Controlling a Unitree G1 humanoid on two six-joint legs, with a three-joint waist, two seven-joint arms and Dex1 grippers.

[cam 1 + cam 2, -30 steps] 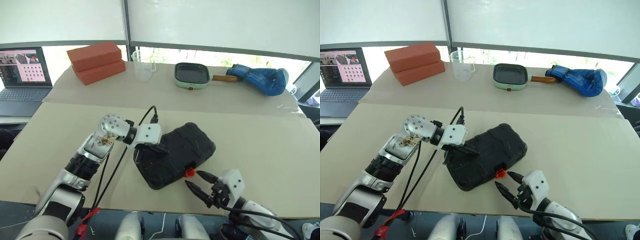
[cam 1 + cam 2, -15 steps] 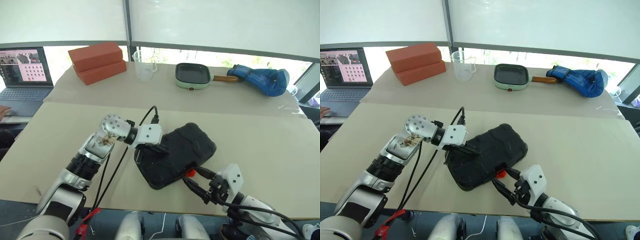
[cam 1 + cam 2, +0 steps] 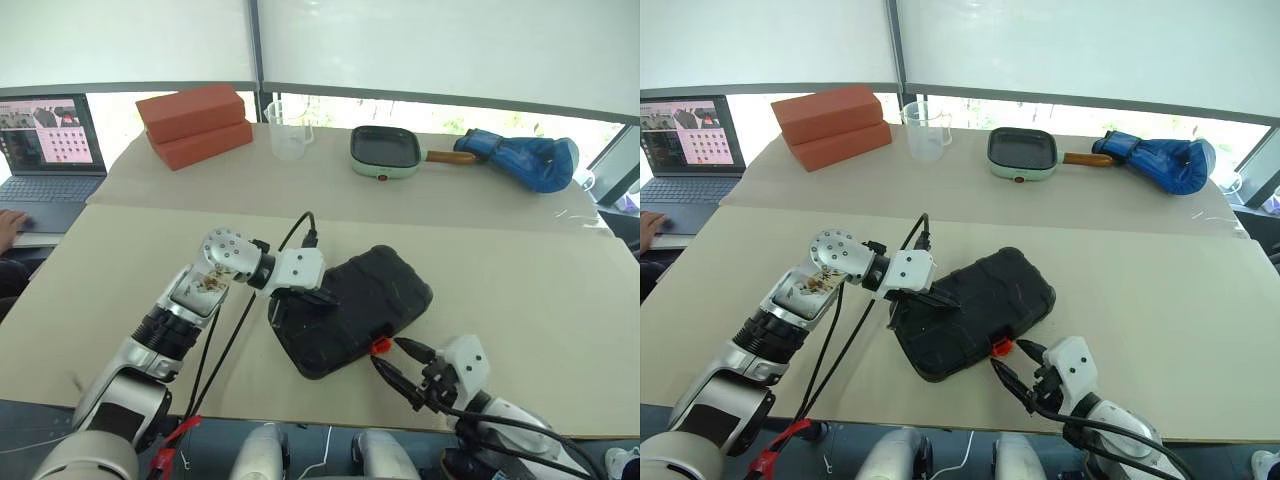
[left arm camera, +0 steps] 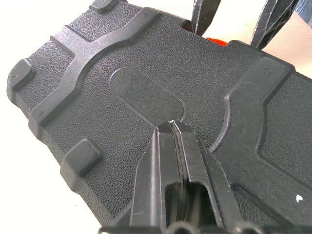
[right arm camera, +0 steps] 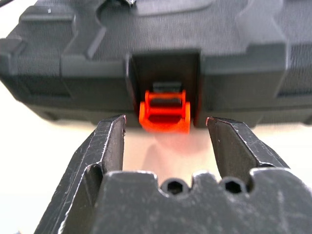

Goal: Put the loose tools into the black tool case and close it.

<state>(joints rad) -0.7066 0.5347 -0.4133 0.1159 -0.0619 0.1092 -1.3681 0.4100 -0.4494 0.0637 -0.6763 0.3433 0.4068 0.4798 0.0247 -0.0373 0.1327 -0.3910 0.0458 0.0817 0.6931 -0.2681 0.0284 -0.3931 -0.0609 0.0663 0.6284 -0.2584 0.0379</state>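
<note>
The black tool case (image 3: 375, 290) lies closed on the tan table, lid down, its small orange latch (image 5: 164, 113) facing the near table edge. My left gripper (image 4: 171, 126) is shut, and its tips rest on the textured lid near the case's middle. Just in front of the latch (image 3: 380, 346), my right gripper (image 3: 388, 355) is open, with one finger (image 5: 109, 141) on either side of the latch and not touching it. The loose tools are out of view.
Along the far side of the table stand red bricks (image 3: 195, 125), a clear measuring cup (image 3: 287, 130), a green-rimmed pan (image 3: 385, 150) and a blue boxing glove (image 3: 525, 160). A laptop (image 3: 45, 150) sits at the far left with a person's hand (image 3: 12, 222) at it.
A person's hand has come into view at the laptop. Both grippers and the case stand as before.
</note>
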